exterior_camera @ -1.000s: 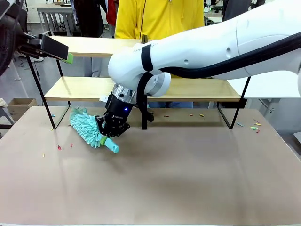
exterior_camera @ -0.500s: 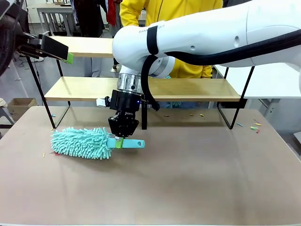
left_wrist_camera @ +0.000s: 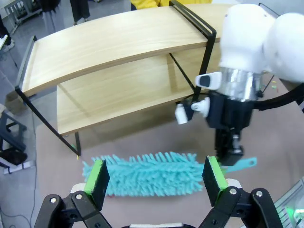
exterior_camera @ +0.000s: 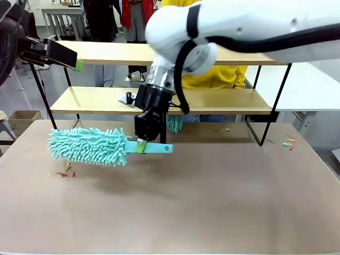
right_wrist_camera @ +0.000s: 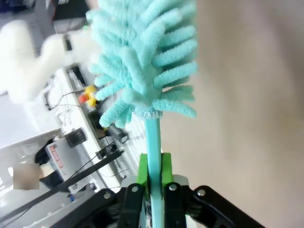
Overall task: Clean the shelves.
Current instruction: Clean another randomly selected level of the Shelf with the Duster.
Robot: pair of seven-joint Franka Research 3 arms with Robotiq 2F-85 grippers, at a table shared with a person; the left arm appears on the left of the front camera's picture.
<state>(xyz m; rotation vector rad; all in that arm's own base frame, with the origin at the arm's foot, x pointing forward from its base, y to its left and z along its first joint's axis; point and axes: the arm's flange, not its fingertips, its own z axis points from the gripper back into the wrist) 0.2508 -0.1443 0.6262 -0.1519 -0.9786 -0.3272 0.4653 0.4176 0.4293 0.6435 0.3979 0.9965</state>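
Light-wood shelves [exterior_camera: 95, 99] run left-right; right claw [exterior_camera: 142, 144] clamped on duster [exterior_camera: 87, 146] handle, left claw [left_wrist_camera: 156, 175] apart.

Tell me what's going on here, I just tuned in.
The right gripper is shut on the handle of a teal microfibre duster, holding it level well above the tabletop, in front of the shelves. The left gripper hangs open and empty above. A person in yellow stands behind the shelves. Small coloured scraps lie on the tabletop.
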